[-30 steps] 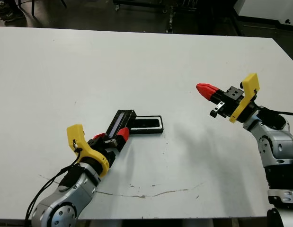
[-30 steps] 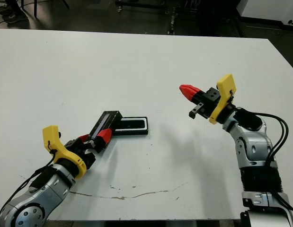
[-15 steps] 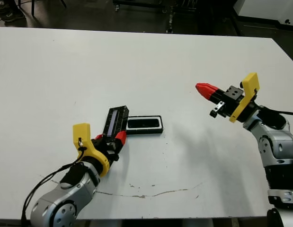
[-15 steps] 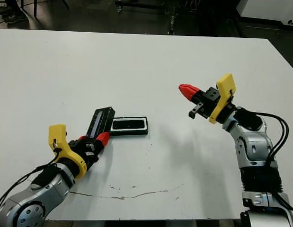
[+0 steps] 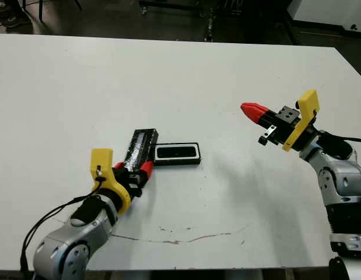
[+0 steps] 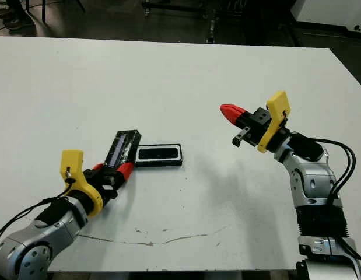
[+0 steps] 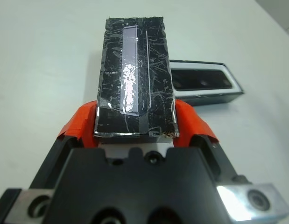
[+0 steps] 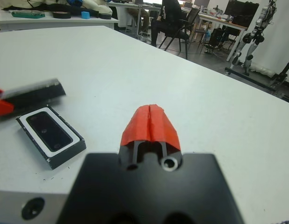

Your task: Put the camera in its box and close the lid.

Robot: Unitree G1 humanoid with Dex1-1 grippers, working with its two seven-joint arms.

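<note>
My left gripper (image 5: 133, 169) is shut on the near end of the lid (image 5: 142, 146), a glossy black slab with a pale stripe. The lid points away from me, and its red fingers (image 7: 81, 122) press both long sides. The box (image 5: 178, 163), black-walled with a white lining, lies flat just right of the lid's far end. The camera (image 5: 176, 153) lies inside it as a slim black bar. My right gripper (image 5: 245, 107) is shut on nothing and hangs above the table's right part, pointing left and away, past the far side of the box (image 8: 65, 150).
A thin dark scratch (image 5: 180, 240) runs along the table near its front edge. Dark floor with chair legs lies beyond the far edge (image 5: 168, 39). The right wrist view shows a seated person (image 8: 170, 11) and chairs far beyond the table.
My left gripper has carried the lid to the left, off the box's left end, and turned it to point more straight away from me. The box and right arm have stayed put.
</note>
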